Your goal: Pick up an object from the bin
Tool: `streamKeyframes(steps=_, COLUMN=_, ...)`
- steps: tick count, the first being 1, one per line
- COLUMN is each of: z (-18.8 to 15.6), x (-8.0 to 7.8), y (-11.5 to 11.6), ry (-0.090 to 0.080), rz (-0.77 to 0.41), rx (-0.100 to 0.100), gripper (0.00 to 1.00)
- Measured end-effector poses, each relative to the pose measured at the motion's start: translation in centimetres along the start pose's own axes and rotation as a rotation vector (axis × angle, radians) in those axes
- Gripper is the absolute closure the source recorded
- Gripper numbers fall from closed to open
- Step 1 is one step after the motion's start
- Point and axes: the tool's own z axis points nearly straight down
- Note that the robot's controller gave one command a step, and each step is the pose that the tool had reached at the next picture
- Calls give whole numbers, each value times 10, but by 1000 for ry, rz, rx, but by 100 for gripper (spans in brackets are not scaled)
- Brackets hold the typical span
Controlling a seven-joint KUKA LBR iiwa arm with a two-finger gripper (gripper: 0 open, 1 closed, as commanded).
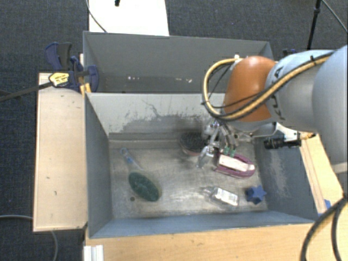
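View from above into the grey bin [163,58]. From my remote station, the arm [312,88] enters from the right, and its orange cover [247,88] with looped cables [209,99] hides part of the back wall and the right rear of the floor. The gripper [209,152] hangs low over the middle of the floor, right of centre. Its metal parts run together in my view, so I cannot tell whether it stands apart or together, and I see nothing clamped in it.

The two nearest things lie one on each side of it. To its right, just beside it, is a flat purple and white packet [236,166] with a pink edge, lying slantwise; its upper left end is covered by the gripper, so I cannot tell whether they touch. To its left, against the foot of the back wall, is a dark round brush [190,141], whose right rim is cut off by the gripper.

Farther off: a dark green oval pad [144,186] at the front left; a small clear wrapper [222,196] at the front, lettering unreadable; a small blue piece [254,193] at the front right, its shape hard to make out; and the green pad's faint bluish handle [128,157] at the left.
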Motion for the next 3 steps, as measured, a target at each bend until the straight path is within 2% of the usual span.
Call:
streamKeyframes(steps=1, z=11, x=-2, y=1, ry=-15, rz=82, rx=-5, gripper=0)
streamKeyframes(steps=2, z=13, x=-1, y=3, ry=-17, rz=166, rx=-7, gripper=0)
streamKeyframes(steps=3, z=11, x=-4, y=4, ry=-25, rz=165, rx=-11, gripper=100)
